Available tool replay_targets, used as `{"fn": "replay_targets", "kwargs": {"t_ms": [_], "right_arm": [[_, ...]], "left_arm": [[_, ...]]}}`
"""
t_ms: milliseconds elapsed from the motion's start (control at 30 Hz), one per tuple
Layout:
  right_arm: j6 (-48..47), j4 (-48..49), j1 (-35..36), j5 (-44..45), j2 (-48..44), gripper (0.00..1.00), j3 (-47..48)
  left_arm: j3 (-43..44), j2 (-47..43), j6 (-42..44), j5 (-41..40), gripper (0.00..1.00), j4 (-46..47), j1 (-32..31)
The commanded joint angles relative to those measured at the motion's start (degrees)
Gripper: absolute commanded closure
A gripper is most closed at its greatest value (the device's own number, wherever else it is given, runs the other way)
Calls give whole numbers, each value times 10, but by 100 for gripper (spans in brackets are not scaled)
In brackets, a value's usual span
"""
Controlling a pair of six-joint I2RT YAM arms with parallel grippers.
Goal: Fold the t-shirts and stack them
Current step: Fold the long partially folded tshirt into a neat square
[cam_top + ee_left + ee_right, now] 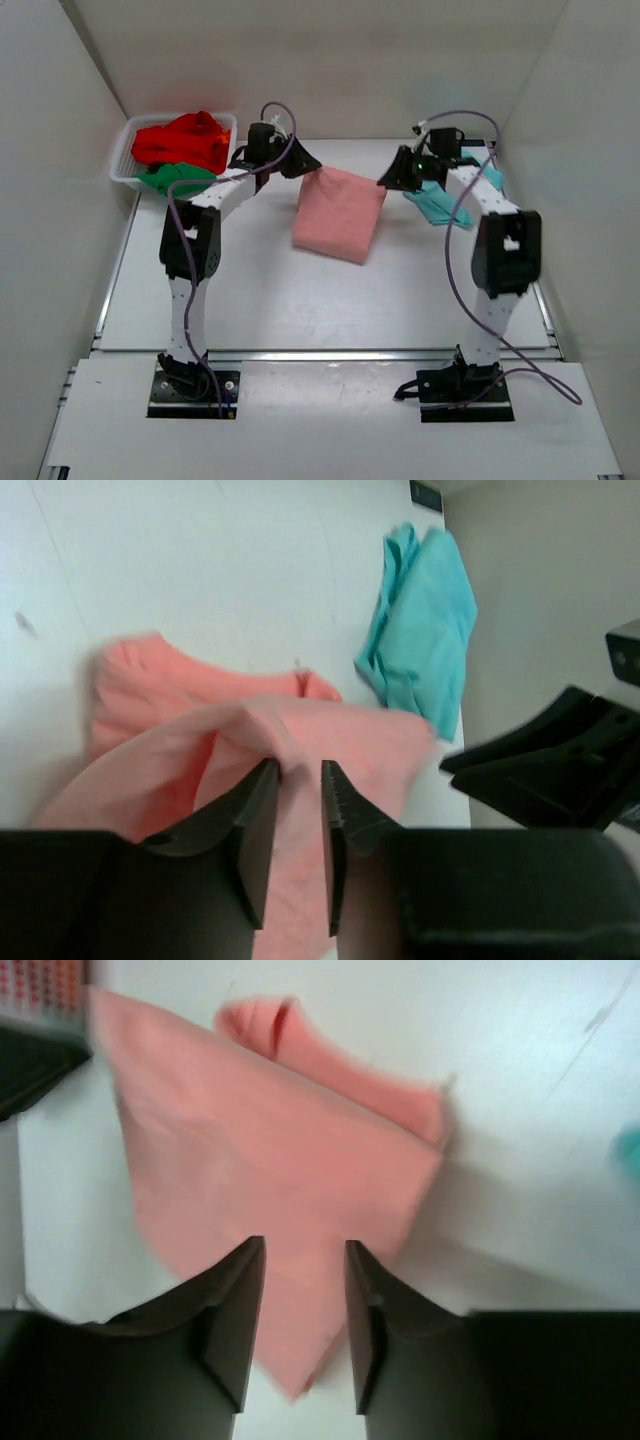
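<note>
A salmon-pink t-shirt [338,215] lies folded at mid-table, its far edge still raised between the two grippers. My left gripper [305,163] is at its far left corner, and in the left wrist view the left gripper [300,770] has its jaws apart, with the pink fabric [350,740] loose in the gap. My right gripper [390,175] is at the far right corner. Seen from the right wrist, the right gripper [305,1245] is open over the pointed pink corner [270,1160]. A light teal t-shirt [437,203] lies folded under the right arm and also shows in the left wrist view [425,630].
A white mesh basket [125,150] at the back left holds a red t-shirt [185,140] and a green t-shirt [175,180]. White walls close in the table on three sides. The right gripper's black body [560,760] shows close beside the left one.
</note>
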Motion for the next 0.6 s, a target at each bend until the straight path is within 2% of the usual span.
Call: {"fn": "replay_targets", "kwargs": {"t_ms": [0, 33, 100, 133, 233, 300, 433, 567], "right_arm": [[-36, -10, -15, 60, 119, 62, 144], [-37, -21, -19, 68, 132, 53, 189], [-43, -41, -21, 89, 157, 48, 234], [-46, -50, -18, 101, 158, 39, 242], [-44, -37, -10, 122, 127, 29, 182], [-28, -9, 2, 121, 85, 25, 90], [21, 29, 21, 127, 48, 21, -12], [68, 61, 44, 126, 46, 21, -63]], "left_arm": [[89, 73, -44, 36, 63, 28, 39], [84, 82, -69, 45, 59, 53, 44], [41, 69, -92, 39, 56, 99, 58], [31, 52, -86, 28, 56, 103, 58], [-21, 12, -46, 12, 54, 95, 61], [-57, -6, -35, 22, 54, 86, 62], [-127, -38, -37, 30, 55, 111, 34], [-122, -38, -30, 8, 57, 89, 7]]}}
